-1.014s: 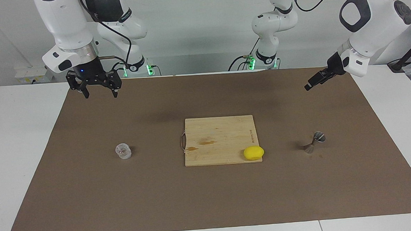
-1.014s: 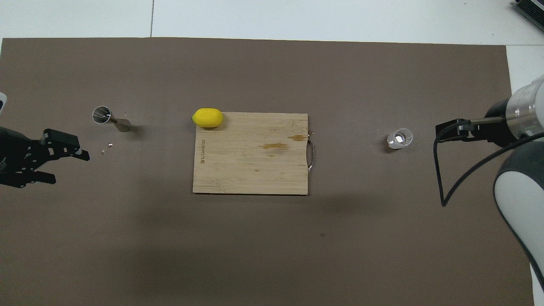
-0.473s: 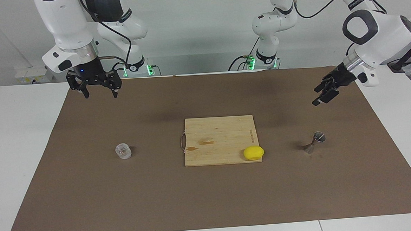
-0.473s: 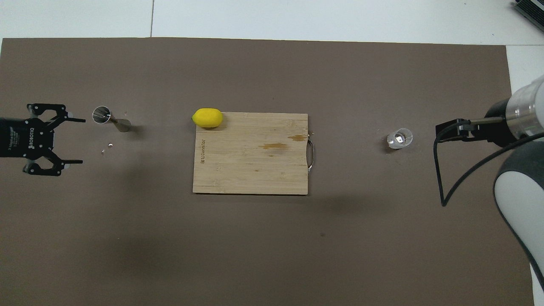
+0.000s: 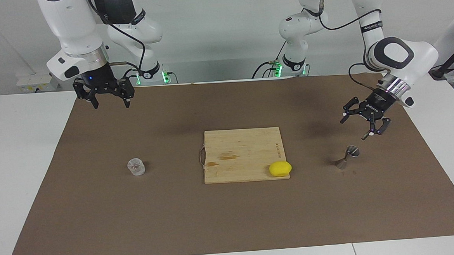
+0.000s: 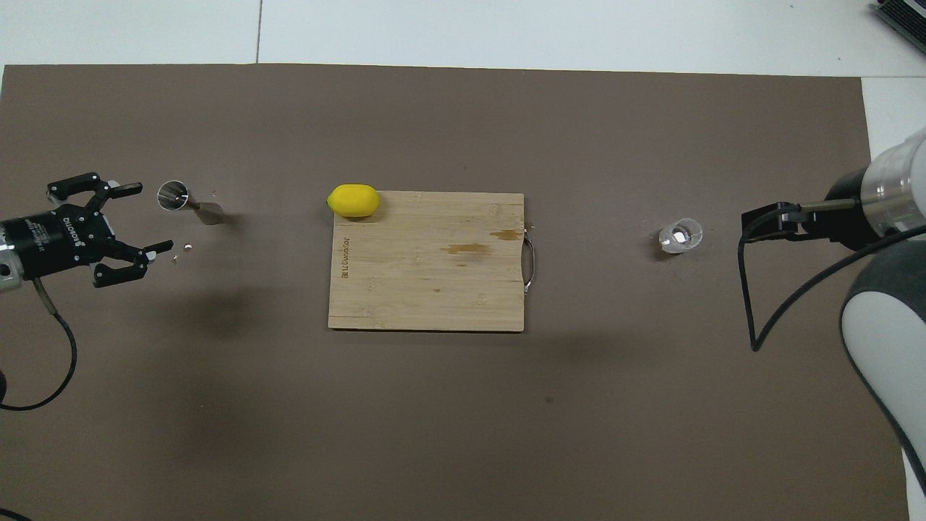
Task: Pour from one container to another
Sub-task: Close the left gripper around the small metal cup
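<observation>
The clear glass cup stands upright on the brown mat toward the right arm's end of the table. Toward the left arm's end stands the shiny steel jigger, also upright, with its mouth up. My left gripper hangs open well above the mat, just beside the jigger. Its fingers point at the jigger and touch nothing. My right gripper waits open and high over the mat's edge near its base, well clear of the cup.
A wooden cutting board with a metal handle lies mid-table between the two containers. A yellow lemon rests on its corner farthest from the robots, on the jigger's side. Small specks lie on the mat by the jigger.
My left gripper has come down and turned, and its open fingers now point at the jigger from close by. The right arm, cup, jigger and lemon have not moved.
</observation>
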You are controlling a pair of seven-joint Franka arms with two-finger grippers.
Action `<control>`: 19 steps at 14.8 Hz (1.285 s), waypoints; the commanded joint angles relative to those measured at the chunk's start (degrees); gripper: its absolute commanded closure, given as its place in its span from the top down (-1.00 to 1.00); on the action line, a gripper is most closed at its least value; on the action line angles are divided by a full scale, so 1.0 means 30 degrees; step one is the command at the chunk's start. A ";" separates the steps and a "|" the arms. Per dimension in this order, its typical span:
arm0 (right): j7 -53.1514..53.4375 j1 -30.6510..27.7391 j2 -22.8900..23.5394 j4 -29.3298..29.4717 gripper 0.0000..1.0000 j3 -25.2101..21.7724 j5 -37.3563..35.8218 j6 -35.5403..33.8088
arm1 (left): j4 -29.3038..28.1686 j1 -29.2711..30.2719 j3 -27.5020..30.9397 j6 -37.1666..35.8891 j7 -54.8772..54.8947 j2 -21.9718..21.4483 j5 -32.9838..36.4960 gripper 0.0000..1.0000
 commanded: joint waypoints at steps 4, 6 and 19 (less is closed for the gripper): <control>-0.0302 -0.0196 -0.0106 -0.0031 1.00 0.0099 -0.0023 -0.0225 | -0.0086 0.1410 -0.0272 0.0467 0.0037 0.2008 -0.5342 1.00; -0.0302 -0.0196 -0.0106 -0.0031 1.00 0.0099 -0.0023 -0.0225 | -0.0086 0.1352 -0.0272 0.0672 0.0504 0.2304 -0.6519 1.00; -0.0302 -0.0196 -0.0106 -0.0031 1.00 0.0099 -0.0023 -0.0225 | -0.0232 -0.0436 -0.0301 0.2871 0.2674 0.3213 -1.0390 0.90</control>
